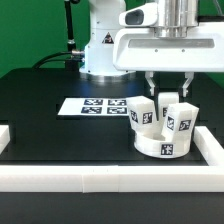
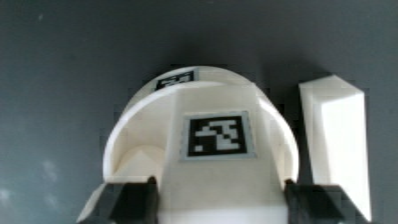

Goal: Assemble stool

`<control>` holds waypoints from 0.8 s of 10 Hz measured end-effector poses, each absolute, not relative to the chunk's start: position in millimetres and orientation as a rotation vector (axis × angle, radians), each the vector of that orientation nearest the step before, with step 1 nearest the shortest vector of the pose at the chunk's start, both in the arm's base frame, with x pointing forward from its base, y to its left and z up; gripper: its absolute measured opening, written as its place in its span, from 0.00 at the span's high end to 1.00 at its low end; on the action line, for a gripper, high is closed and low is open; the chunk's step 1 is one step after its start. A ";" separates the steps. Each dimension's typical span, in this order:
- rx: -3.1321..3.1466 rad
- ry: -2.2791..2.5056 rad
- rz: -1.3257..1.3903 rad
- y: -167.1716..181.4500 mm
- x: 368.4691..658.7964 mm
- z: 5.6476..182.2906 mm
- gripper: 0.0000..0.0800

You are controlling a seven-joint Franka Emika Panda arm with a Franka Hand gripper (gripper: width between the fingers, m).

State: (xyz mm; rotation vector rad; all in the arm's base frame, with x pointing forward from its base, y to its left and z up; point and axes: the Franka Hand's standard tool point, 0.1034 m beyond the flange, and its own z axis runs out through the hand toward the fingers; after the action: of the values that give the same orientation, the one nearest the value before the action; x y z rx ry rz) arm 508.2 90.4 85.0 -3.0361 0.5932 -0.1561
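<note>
white border rail (image 1: 110, 180) in front, round seat (image 1: 165, 146) behind it, jaws (image 1: 168, 90) clamped on a tagged leg (image 2: 205, 130) – upright on the seat

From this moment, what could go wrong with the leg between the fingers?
1. The gripper has its fingers on either side of one leg only near its end; a sideways force might tilt or slip it.
2. The other two legs stand close together on the seat, so the fingers may bump them.
3. The seat lies near the white border rail; a push could shift it against the rail.
</note>
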 end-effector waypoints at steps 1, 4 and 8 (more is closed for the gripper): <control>-2.995 0.720 -0.152 90.2 508.6 85.3 0.58; -2.839 1.110 -0.129 92.8 508.4 85.7 0.58; -2.552 1.585 -0.075 92.4 509.7 86.8 0.58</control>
State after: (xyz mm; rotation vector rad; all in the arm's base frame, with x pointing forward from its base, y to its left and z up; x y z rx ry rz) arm 509.7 92.4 86.8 -2.5519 1.5852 -0.0746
